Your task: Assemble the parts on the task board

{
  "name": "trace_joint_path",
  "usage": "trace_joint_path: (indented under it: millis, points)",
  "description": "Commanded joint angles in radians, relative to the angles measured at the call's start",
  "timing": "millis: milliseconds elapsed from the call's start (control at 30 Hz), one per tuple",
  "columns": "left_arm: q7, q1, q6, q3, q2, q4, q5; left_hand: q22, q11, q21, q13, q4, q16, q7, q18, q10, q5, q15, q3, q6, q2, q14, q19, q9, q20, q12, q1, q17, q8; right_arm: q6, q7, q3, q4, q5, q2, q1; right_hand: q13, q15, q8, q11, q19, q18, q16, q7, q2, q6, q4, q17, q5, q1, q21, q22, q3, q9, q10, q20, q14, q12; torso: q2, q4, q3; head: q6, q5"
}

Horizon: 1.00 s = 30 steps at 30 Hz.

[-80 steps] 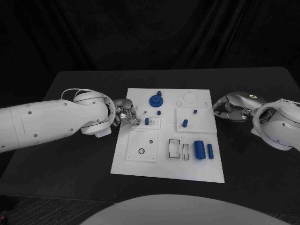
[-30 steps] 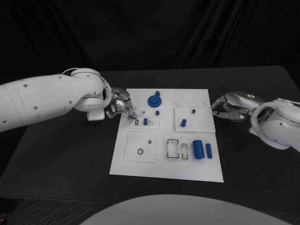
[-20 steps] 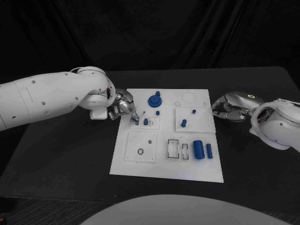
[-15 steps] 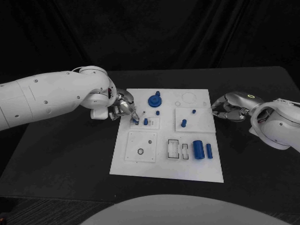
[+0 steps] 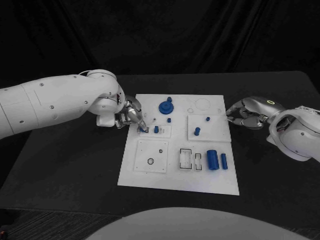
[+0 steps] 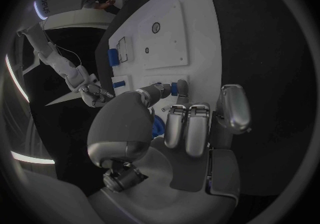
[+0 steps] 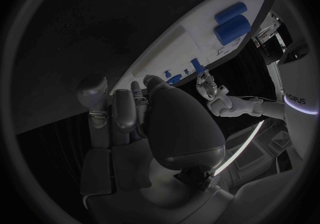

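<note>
Task board (image 5: 178,186), perhaps eight blue parts (image 5: 212,159), two hands (image 5: 131,118)

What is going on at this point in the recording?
The left robot hand pinches a small blue peg at the small square plate on the left side of the task board, next to a peg already standing there. The right robot hand rests curled at the board's right edge, holding nothing. Two blue cylinders lie near the board's front right.
</note>
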<state>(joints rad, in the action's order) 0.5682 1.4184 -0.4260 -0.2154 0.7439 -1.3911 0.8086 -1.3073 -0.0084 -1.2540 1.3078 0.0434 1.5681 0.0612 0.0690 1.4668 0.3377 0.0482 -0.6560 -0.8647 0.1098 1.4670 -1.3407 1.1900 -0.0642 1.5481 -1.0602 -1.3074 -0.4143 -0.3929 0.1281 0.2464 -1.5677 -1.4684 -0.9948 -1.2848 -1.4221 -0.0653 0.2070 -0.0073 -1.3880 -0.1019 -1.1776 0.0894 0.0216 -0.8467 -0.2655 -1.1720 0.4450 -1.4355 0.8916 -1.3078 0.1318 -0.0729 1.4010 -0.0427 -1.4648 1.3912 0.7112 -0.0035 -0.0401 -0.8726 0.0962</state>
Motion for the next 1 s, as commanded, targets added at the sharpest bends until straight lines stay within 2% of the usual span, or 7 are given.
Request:
trace_joint_path:
  millis: [33, 267, 367, 500, 733, 867, 1000]
  points:
    - [0.011, 0.003, -0.007, 0.001, -0.004, 0.0, -0.013, -0.158, 0.005, 0.001, 0.245, -0.082, 0.003, 0.0, 0.01, 0.079, 0.005, -0.003, -0.076, -0.001, -0.011, 0.104, 0.005, -0.001, -0.002, -0.001, -0.002, -0.263, 0.006, -0.141, -0.053, -0.001, -0.019, -0.002, -0.013, -0.002, 0.083, -0.004, -0.001, 0.0, -0.007, -0.007, -0.01, 0.001, -0.01, -0.006, -0.008, -0.009, 0.002, 0.003, 0.015, -0.119, 0.001, 0.0, 0.011, 0.0, -0.008, 0.01, -0.001, 0.0018, -0.0002, 0.0, -0.001]
    - [0.003, 0.003, 0.005, 0.001, -0.005, 0.002, -0.013, -0.158, 0.006, 0.001, 0.244, -0.084, 0.003, 0.001, 0.01, 0.078, 0.009, -0.004, -0.076, -0.001, -0.013, 0.104, 0.006, -0.001, -0.002, -0.002, -0.002, -0.263, 0.006, -0.247, -0.102, -0.001, -0.058, -0.002, -0.037, -0.019, 0.07, -0.006, 0.002, -0.002, -0.019, -0.003, -0.027, 0.001, -0.013, -0.012, -0.009, -0.024, 0.004, 0.002, 0.045, -0.126, 0.002, -0.001, 0.024, 0.002, -0.018, 0.022, -0.001, 0.0004, 0.0001, 0.0, 0.0]
    - [-0.001, 0.003, 0.009, 0.001, -0.006, 0.003, -0.013, -0.158, 0.006, 0.001, 0.244, -0.084, 0.003, 0.001, 0.01, 0.078, 0.009, -0.004, -0.076, -0.001, -0.013, 0.104, 0.006, -0.001, -0.002, -0.002, -0.002, -0.263, 0.006, -0.276, -0.116, -0.001, -0.073, -0.002, -0.044, -0.027, 0.065, -0.006, 0.003, -0.002, -0.023, -0.001, -0.034, 0.001, -0.015, -0.015, -0.008, -0.03, 0.007, -0.001, 0.056, -0.128, 0.003, -0.001, 0.029, 0.002, -0.021, 0.026, -0.001, 0.0, 0.0002, 0.0, 0.0]
    - [-0.004, 0.003, 0.011, 0.001, -0.009, 0.005, -0.013, -0.158, 0.006, 0.001, 0.244, -0.085, 0.003, 0.001, 0.01, 0.078, 0.011, -0.004, -0.076, -0.001, -0.014, 0.104, 0.006, -0.001, -0.002, -0.002, -0.002, -0.263, 0.007, -0.309, -0.134, -0.001, -0.092, -0.002, -0.052, -0.04, 0.059, -0.007, 0.004, -0.002, -0.028, 0.001, -0.042, 0.001, -0.017, -0.017, -0.007, -0.038, 0.009, -0.002, 0.07, -0.131, 0.003, -0.002, 0.034, 0.003, -0.025, 0.031, 0.0, -0.0007, -0.0015, 0.0, 0.001]
    - [-0.005, 0.003, 0.008, 0.001, -0.016, 0.014, -0.013, -0.158, 0.006, 0.001, 0.244, -0.086, 0.003, 0.002, 0.01, 0.078, 0.013, -0.004, -0.076, -0.001, -0.016, 0.104, 0.006, -0.001, -0.003, -0.002, -0.002, -0.263, 0.007, -0.318, -0.14, -0.001, -0.098, -0.003, -0.052, -0.049, 0.056, -0.007, 0.005, -0.002, -0.031, 0.002, -0.045, 0.001, -0.018, -0.02, -0.007, -0.04, 0.01, -0.003, 0.075, -0.132, 0.004, -0.002, 0.036, 0.004, -0.027, 0.033, 0.0, 0.0, -0.0024, 0.0, -0.004]
    - [-0.002, 0.003, 0.0, 0.001, -0.02, 0.018, -0.013, -0.158, 0.006, 0.001, 0.244, -0.087, 0.003, 0.002, 0.01, 0.078, 0.013, -0.004, -0.075, -0.001, -0.016, 0.104, 0.006, -0.001, -0.003, -0.002, -0.002, -0.263, 0.007, -0.314, -0.139, -0.001, -0.096, -0.003, -0.049, -0.05, 0.056, -0.007, 0.006, -0.003, -0.032, 0.002, -0.045, 0.001, -0.018, -0.021, -0.006, -0.04, 0.011, -0.004, 0.075, -0.132, 0.004, -0.002, 0.037, 0.004, -0.028, 0.033, 0.0, -0.0012, -0.0033, 0.0, -0.001]
    - [0.0, 0.003, -0.008, 0.001, -0.026, 0.022, -0.013, -0.158, 0.006, 0.001, 0.244, -0.087, 0.003, 0.002, 0.01, 0.078, 0.013, -0.004, -0.075, -0.001, -0.016, 0.104, 0.006, -0.001, -0.003, -0.002, -0.002, -0.263, 0.007, -0.312, -0.14, -0.001, -0.096, -0.003, -0.047, -0.05, 0.057, -0.008, 0.006, -0.003, -0.032, 0.002, -0.045, 0.001, -0.019, -0.021, -0.004, -0.039, 0.012, -0.007, 0.076, -0.132, 0.005, -0.002, 0.037, 0.004, -0.028, 0.033, 0.001, -0.0014, -0.0022, 0.0, 0.001]
